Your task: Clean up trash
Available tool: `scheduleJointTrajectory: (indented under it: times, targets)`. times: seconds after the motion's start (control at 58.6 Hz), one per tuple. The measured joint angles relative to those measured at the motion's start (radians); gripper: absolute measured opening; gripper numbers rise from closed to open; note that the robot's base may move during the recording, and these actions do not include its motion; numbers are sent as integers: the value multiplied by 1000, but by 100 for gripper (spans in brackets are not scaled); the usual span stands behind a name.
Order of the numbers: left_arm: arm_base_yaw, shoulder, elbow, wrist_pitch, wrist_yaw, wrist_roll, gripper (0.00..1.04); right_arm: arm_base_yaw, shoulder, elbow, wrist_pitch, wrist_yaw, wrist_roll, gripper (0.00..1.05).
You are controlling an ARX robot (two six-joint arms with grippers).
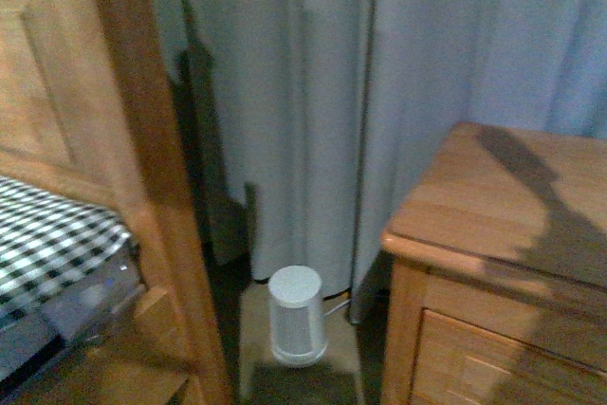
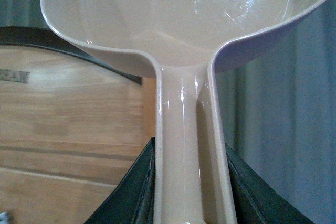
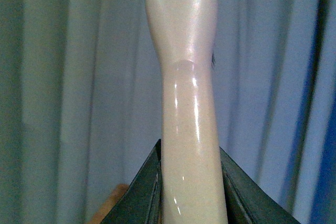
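Left pincer (image 2: 191,192): was clenched on the dustpan (image 2: 173,19) by its handle. Right pincer (image 3: 191,195): was clenched on a pale glossy handle (image 3: 184,51); its head lay out of view. Front view: bed (image 1: 57,234) at 8 o'clock; cabinet (image 1: 503,206) at 4 o'clock; white cylinder (image 1: 296,315) stood on the floor at 6 o'clock, between them; curtain (image 1: 313,92) hung at 12 o'clock. Trash: could not be located in any view.

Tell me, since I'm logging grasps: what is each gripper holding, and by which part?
The left gripper clamps the dustpan by its handle. The right gripper clamps a pale glossy handle; its tool is unseen.
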Motion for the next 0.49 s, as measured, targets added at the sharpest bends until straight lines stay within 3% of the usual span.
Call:
scheduleJointTrajectory:
  times: [0.494]
  targets:
    - [1, -1, 0, 0, 5, 0, 28, 0, 0, 0, 1, 0, 0, 21]
